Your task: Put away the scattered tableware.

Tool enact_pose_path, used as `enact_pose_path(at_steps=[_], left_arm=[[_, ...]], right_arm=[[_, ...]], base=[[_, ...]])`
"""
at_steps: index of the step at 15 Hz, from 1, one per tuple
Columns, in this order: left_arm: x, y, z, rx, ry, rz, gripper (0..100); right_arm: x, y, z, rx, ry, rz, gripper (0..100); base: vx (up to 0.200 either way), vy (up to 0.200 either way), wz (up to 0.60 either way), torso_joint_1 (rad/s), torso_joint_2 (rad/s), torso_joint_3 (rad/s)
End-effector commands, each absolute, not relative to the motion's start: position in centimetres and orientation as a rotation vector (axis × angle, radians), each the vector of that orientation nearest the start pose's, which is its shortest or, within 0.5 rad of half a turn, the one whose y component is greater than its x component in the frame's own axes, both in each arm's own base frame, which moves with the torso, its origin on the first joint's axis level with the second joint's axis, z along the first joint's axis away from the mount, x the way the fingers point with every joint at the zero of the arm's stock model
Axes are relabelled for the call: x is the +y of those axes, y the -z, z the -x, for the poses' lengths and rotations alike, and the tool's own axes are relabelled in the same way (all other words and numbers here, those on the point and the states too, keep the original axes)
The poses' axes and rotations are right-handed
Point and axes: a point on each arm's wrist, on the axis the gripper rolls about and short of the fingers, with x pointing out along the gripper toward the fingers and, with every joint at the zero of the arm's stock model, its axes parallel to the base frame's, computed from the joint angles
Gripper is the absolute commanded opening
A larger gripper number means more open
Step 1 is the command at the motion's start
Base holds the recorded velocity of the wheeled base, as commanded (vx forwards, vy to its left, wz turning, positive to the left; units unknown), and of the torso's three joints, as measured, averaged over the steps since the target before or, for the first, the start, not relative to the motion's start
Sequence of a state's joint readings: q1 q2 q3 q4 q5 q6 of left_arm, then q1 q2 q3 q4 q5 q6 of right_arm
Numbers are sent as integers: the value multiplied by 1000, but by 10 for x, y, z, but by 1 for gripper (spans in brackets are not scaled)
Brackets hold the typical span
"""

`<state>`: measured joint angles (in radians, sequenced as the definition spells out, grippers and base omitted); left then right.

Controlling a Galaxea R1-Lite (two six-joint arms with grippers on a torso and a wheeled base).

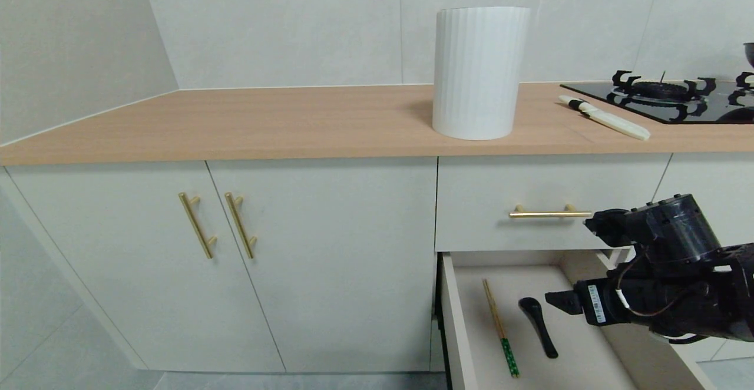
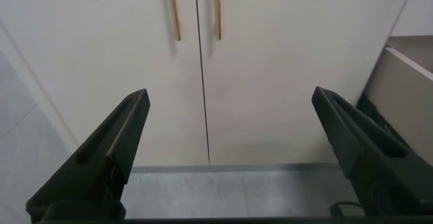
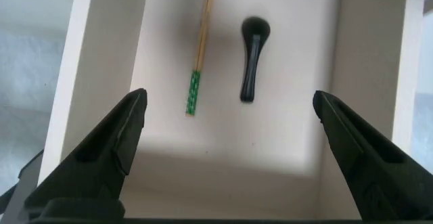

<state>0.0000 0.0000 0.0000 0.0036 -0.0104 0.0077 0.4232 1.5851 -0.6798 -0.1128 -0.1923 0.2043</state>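
Right pincer (image 1: 586, 263) is seen in the head view with its two black fingers spread wide and nothing held between them, hanging over the right side of the open drawer (image 1: 450, 319). On the drawer's pale, smooth floor a pair of chopsticks (image 1: 500, 328) is laid near the left wall, its long axis running from back to front. The plain wooden shafts are pointed to the back and the green patterned ends to the front edge. Just beside it, not touching, a black spoon (image 1: 537, 325) is laid along almost the same line, its rounded glossy bowl toward the back and its slim handle toward the front. Above, on the wood-grain worktop (image 1: 265, 122), a tall white ribbed cylinder (image 1: 477, 72) is stood upright near the front edge. A cream-coloured long utensil (image 1: 604, 117) with a black band is laid aslant between the cylinder and the black glass hob (image 1: 665, 98).

In the left wrist view the left pincer (image 2: 230, 95) is shown wide open and empty before two white cupboard doors (image 2: 270, 68) fitted with slim brass handles (image 2: 174, 11).

In the right wrist view the right pincer (image 3: 228, 102) is held agape above the drawer floor. The chopsticks (image 3: 199, 55) and spoon (image 3: 252, 58) are framed between its fingers, side by side.
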Motion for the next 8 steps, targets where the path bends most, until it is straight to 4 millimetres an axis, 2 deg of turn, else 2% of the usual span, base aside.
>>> enact_pose_path(at_steps=[1,5,8], left_arm=[[0,-75,23,5,11,-8,100],[0,-75,23,3,11,-8,100],[0,-75,23,3,11,-6,100]], right_arm=[[96,-138,-222,766,-142,46,100],[98,-137,-220,776,-151,54,100],[102,-133,-213,839,-181,83,100]], base=[[-200,0,0,-7,7,7],[-200,0,0,1,5,-2],[0,0,0,0,0,0]])
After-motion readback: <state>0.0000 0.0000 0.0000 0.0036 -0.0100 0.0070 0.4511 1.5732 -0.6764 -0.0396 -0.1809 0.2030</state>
